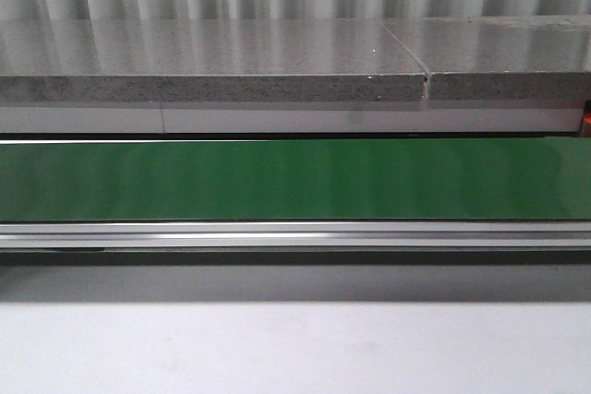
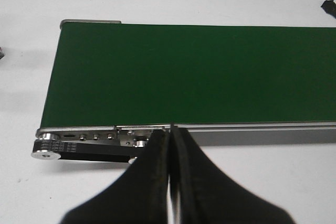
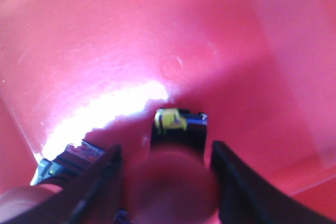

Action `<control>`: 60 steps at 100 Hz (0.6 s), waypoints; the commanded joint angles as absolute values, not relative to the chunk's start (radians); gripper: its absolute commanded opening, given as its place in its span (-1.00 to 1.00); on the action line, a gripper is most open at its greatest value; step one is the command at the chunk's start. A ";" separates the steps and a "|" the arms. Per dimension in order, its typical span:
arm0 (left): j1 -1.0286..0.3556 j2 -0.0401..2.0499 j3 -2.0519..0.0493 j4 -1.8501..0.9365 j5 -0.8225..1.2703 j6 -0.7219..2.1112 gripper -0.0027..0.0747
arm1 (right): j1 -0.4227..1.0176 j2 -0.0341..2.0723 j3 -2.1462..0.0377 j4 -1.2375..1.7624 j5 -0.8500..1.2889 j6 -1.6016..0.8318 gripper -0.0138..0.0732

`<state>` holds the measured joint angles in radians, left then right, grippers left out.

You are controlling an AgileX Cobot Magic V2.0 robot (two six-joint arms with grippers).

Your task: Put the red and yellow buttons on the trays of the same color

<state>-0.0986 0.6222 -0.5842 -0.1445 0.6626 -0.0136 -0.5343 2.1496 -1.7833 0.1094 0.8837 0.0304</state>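
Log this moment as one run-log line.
left hand: shut, empty, beside green belt | right hand: open around red button, over red tray

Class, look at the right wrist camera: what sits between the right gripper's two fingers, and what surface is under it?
A red button, blurred by closeness, sits between the right gripper's fingers, above the red tray. Only the right wrist view shows this.

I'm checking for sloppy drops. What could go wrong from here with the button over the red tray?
1. The red button sits between the right claw's fingers over the red tray. How tightly it is held is unclear, so it might slip or land tipped.
2. Another small object lies right beside one finger, and opening the claw could knock it.
3. The left claw is shut beside the belt's end, unready for a pick.
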 commanded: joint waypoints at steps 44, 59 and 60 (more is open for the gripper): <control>-0.104 0.624 -0.609 -0.160 0.602 -0.013 -0.98 | -0.535 2.016 -1.813 0.104 0.838 0.029 0.41; -0.104 0.624 -0.609 -0.160 0.602 -0.013 -0.98 | -0.525 1.954 -1.813 0.080 0.876 0.028 0.38; -0.104 0.624 -0.609 -0.160 0.602 -0.013 -0.98 | -0.521 1.951 -1.813 0.077 0.879 0.026 0.38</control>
<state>-0.0986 0.6222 -0.5842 -0.1445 0.6626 -0.0136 -0.5321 2.0528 -1.7833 0.0979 0.8829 0.0324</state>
